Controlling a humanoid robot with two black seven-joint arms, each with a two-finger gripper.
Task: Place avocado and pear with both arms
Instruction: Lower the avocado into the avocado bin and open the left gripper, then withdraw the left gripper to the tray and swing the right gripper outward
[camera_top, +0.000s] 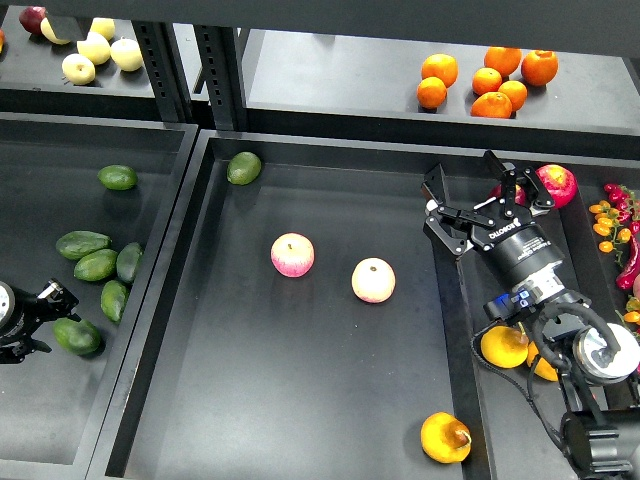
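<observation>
A dark green avocado (77, 336) lies in the left tray (30, 420), at the tips of my left gripper (55, 320). That gripper's fingers are spread and it holds nothing. A golden pear (446, 437) with a brown stem lies at the front right of the middle tray (300, 400). My right gripper (462, 188) is open and empty. It hovers over the rim between the middle and right trays, well behind the pear.
Several more avocados (96, 264) lie in the left tray, and a lighter round one (243, 167) at the middle tray's back. Two pink-yellow apples (292, 254) sit mid-tray. More yellow fruit (503, 347) lies under my right arm. Oranges (487, 80) are on the shelf.
</observation>
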